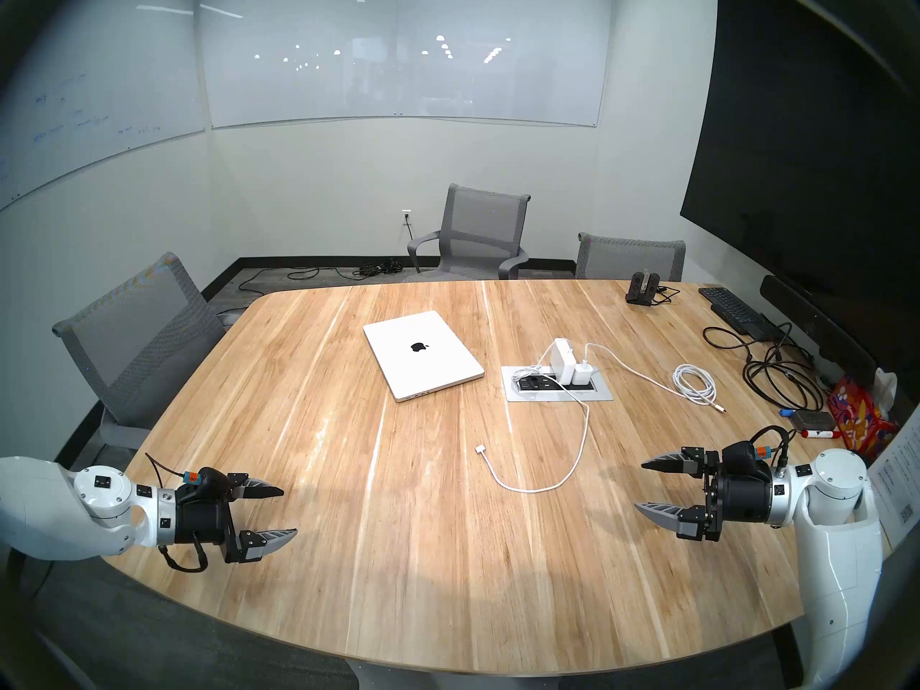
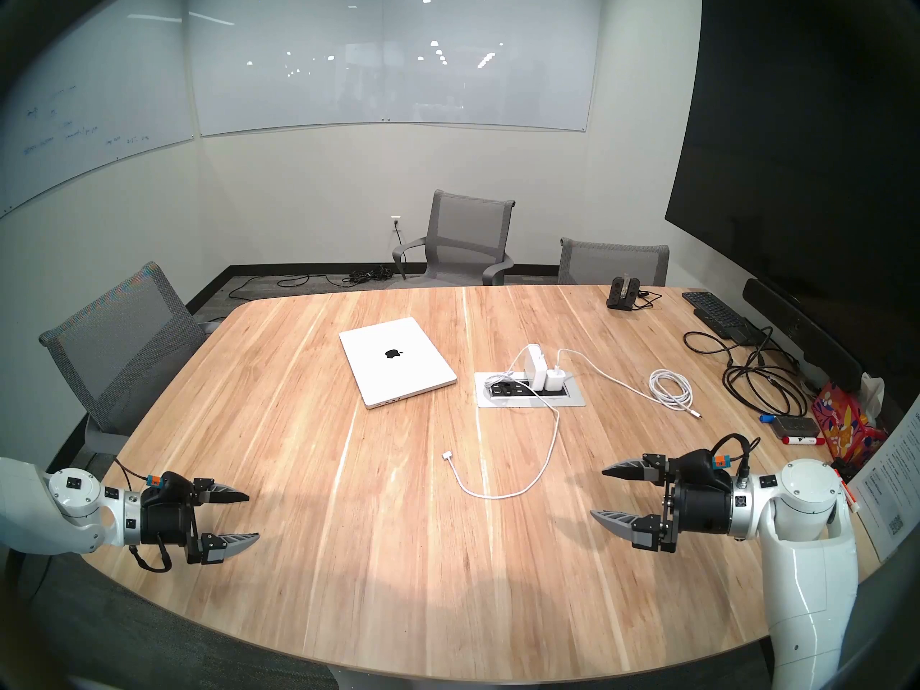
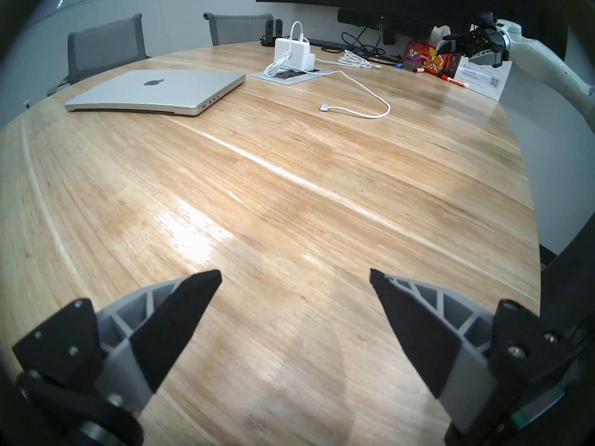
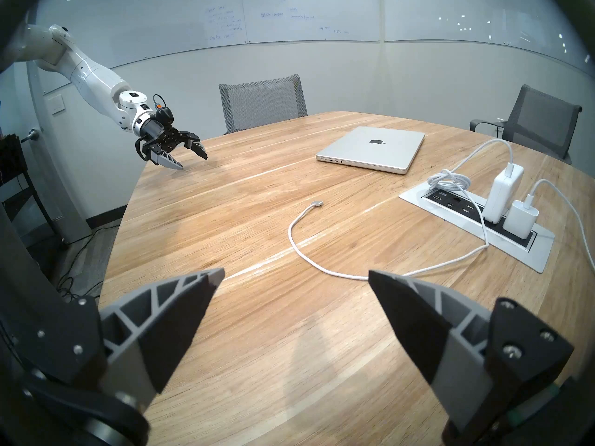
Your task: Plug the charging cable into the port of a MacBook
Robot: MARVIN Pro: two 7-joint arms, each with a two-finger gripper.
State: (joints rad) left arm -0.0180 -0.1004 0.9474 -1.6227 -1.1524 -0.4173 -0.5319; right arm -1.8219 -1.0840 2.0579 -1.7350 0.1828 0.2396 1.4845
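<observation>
Closed flat silver MacBook (image 1: 423, 353) w/ black apple logo lies centre-far on the pale wood-grain table (image 1: 448, 549), angled so its thin near edge w/ the row of slots faces the robot; the port (image 1: 409, 398), endmost slot at the near-left corner, is easy to reach. Thin white charging cable (image 1: 572, 445) runs from the white power brick (image 1: 565, 358) plugged in the grey table outlet panel (image 1: 597, 392), loops toward the near side, and its small flat white-and-silver connector (image 1: 480, 447) lies loose on the wood, apart from the laptop, to its near right. Probably laid out slack so the end can be lifted and carried over w/o tugging the brick. A separate coiled white cord (image 1: 694, 383) sits further right, not involved.

Left gripper (image 1: 289, 512) hovers over the near-left table edge, tilted slightly down, pointing inward; jaws spread, nothing in them. Right gripper (image 1: 638, 487) mirrors it on the near right, jaws likewise wide and empty. Neither is near the cable; nothing started yet.
</observation>
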